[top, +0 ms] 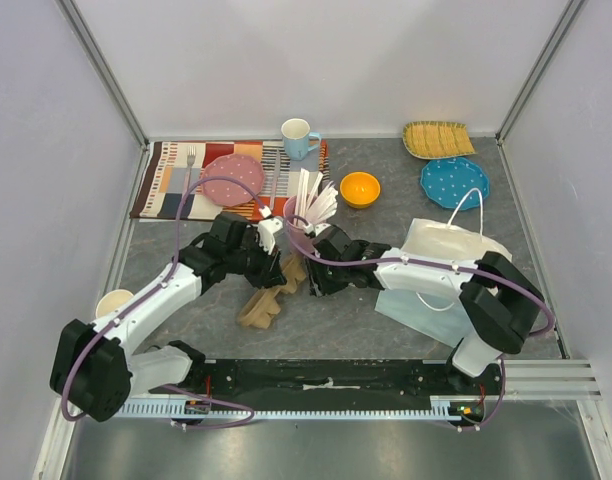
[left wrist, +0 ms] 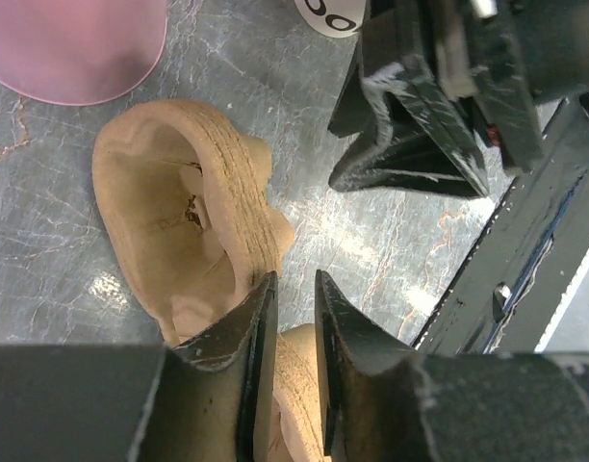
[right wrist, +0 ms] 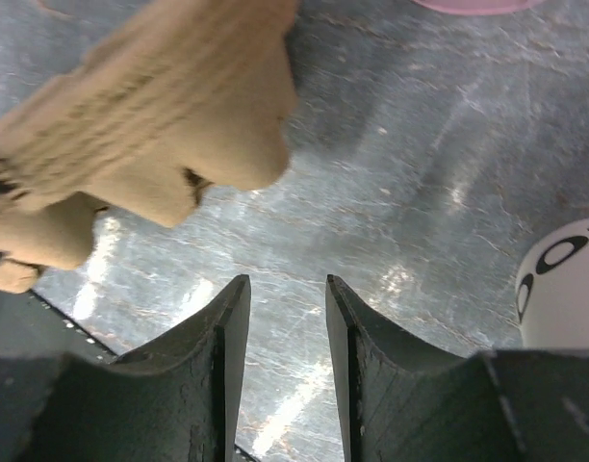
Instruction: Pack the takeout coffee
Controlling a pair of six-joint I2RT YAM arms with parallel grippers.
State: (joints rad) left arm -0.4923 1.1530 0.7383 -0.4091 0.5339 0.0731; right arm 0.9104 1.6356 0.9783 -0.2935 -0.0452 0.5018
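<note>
Left gripper (left wrist: 294, 279) is hovering narrowly parted over the pulp carrier (left wrist: 179, 192), gripping nothing; right gripper (right wrist: 286, 284) is gaping empty. Takeout coffee (right wrist: 564, 279), apparently the white cup, is standing at the right-wrist view's right edge; grasp it upright.

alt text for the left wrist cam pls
A tan moulded-pulp cup carrier lies on the grey marbled table, its near end showing through the narrow gap between the black fingers of the left gripper. The black right gripper hangs at upper right; a pink curved edge shows upper left.
</note>
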